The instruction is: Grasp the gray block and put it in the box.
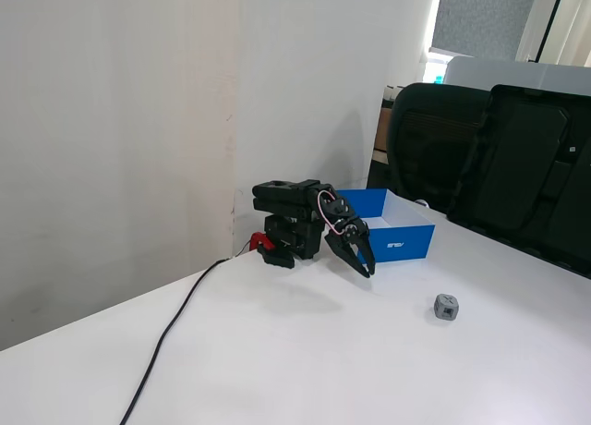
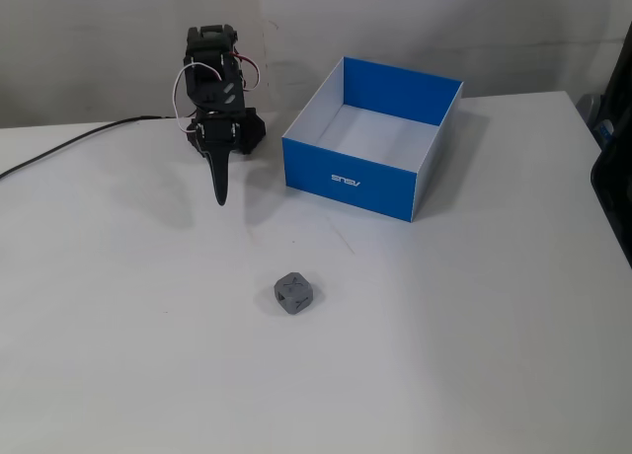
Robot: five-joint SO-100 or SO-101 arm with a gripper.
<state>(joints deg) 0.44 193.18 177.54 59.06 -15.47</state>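
Observation:
The gray block (image 1: 445, 307) is a small cube with dark round recesses, lying alone on the white table; it also shows in the other fixed view (image 2: 293, 293). The box (image 1: 413, 242) is bright blue outside and white inside, empty, with a white logo on its front side (image 2: 346, 182). My gripper (image 1: 367, 270) hangs from the folded black arm, tips down just above the table, left of the box and well apart from the block. Its fingers come together at the tips (image 2: 220, 199), with nothing between them.
A black cable (image 1: 166, 337) runs from the arm's base across the table toward the near left edge. Black chairs (image 1: 517, 166) stand behind the table's far edge. A wall stands close behind the arm.

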